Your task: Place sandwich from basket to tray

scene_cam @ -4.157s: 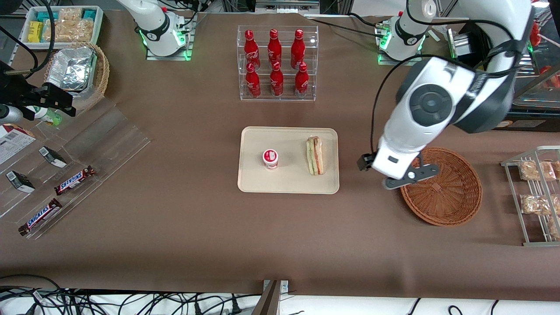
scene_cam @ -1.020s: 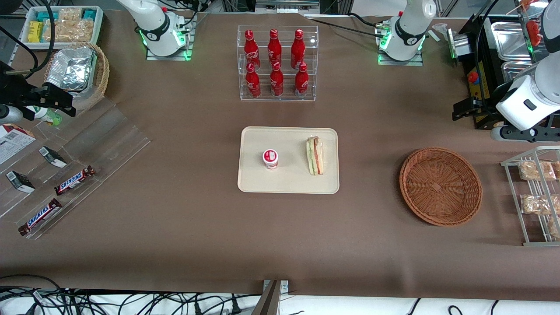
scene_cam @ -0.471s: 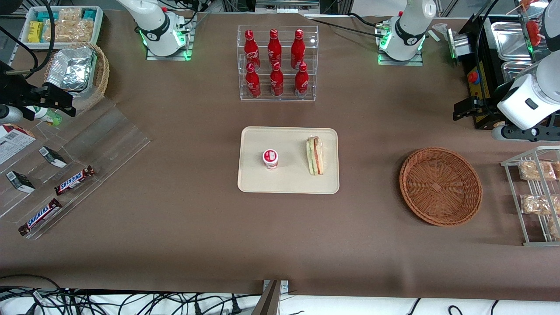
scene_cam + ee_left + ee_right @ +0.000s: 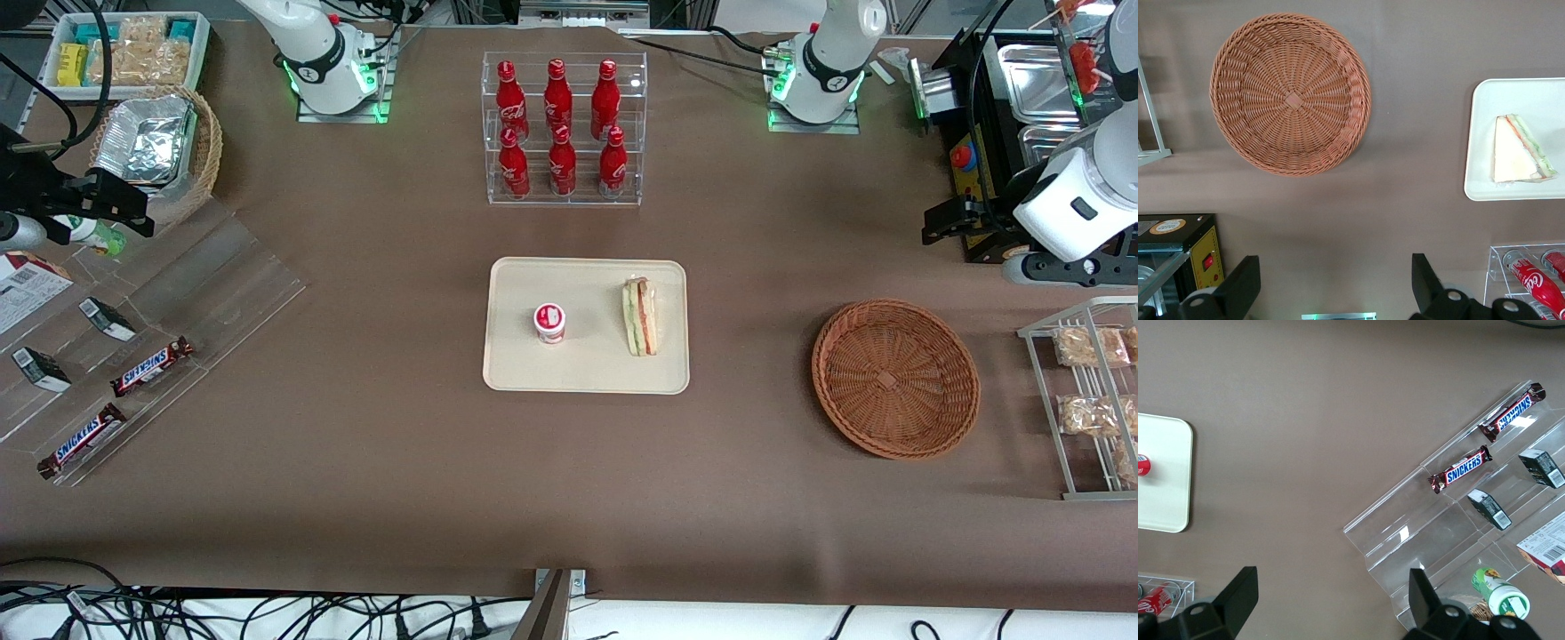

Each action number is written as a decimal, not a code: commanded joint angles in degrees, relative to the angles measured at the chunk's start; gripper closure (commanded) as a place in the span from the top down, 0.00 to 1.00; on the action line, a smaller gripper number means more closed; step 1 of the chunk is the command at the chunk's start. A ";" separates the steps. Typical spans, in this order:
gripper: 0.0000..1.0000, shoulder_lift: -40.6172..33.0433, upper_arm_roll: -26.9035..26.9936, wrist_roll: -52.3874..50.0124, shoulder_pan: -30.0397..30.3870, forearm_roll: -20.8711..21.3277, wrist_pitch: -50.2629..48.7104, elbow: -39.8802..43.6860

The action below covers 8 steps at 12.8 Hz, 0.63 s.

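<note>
The wrapped triangular sandwich (image 4: 640,316) lies on the cream tray (image 4: 587,373), at the tray's side toward the working arm. The wrist view shows the sandwich (image 4: 1518,150) resting on its side on the tray (image 4: 1538,100). The reddish-brown wicker basket (image 4: 895,378) stands on the table toward the working arm's end, and the basket (image 4: 1291,100) holds nothing. My left gripper (image 4: 1067,269) hangs high at the working arm's end of the table, farther from the front camera than the basket. In the wrist view the gripper (image 4: 1336,280) is open, with only bare table between its fingers.
A small cup with a red lid (image 4: 549,322) stands on the tray. An acrylic rack of red bottles (image 4: 563,129) lies farther from the camera. A wire rack of snack packets (image 4: 1089,391) is beside the basket. Acrylic shelves with Snickers bars (image 4: 151,366) lie toward the parked arm's end.
Since 4.2 s ago my gripper has left the basket's rim and withdrawn to the working arm's end. Over the last second it only drifted slightly. Sandwich and basket have not moved.
</note>
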 commanded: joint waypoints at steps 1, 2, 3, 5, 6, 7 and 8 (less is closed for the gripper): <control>1.00 -0.14 0.28 0.60 -0.19 -1.07 -1.44 0.79; 1.00 -0.14 0.28 0.34 -0.19 -1.07 -1.44 0.79; 1.00 -0.14 0.28 0.34 -0.28 -1.07 -1.44 0.79; 1.00 0.12 0.28 0.42 -0.19 -1.15 -1.52 0.79; 1.00 0.21 0.19 0.95 -0.19 -1.07 -1.52 0.79; 1.00 0.21 0.19 1.04 -0.19 -1.15 -1.52 0.79; 1.00 0.12 -0.15 1.13 -0.28 -1.07 -1.52 0.88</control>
